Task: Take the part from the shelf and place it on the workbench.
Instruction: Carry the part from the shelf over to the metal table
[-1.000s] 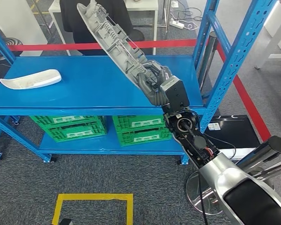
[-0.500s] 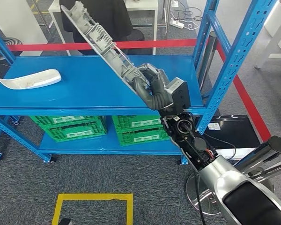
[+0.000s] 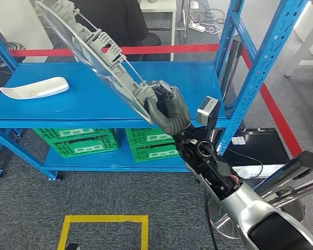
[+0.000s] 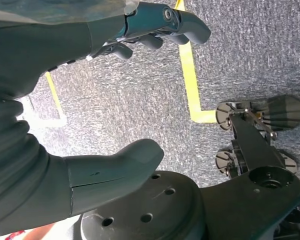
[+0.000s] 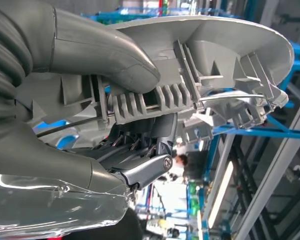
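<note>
My right hand (image 3: 167, 110) grips one end of a long grey ribbed plastic part (image 3: 93, 54), which slants up and to the left above the blue shelf (image 3: 107, 104). In the right wrist view the thumb (image 5: 103, 50) lies over the part's (image 5: 201, 55) ribbed side and dark fingers (image 5: 148, 167) curl under it. A second white curved part (image 3: 33, 87) lies on the shelf's left side. My left hand (image 4: 114, 100) hangs over the grey carpet with thumb and fingers apart, holding nothing.
Green crates (image 3: 119, 141) sit on the lower shelf. Blue uprights (image 3: 261, 67) stand at the right. Red tape (image 3: 178, 49) runs behind the shelf, where a person in black (image 3: 115, 18) sits. A yellow floor square (image 3: 104, 229) marks the carpet in front.
My right hand has turned and drawn the grey part toward me and to the left; its far end swung left and the part now shows its smooth face more.
</note>
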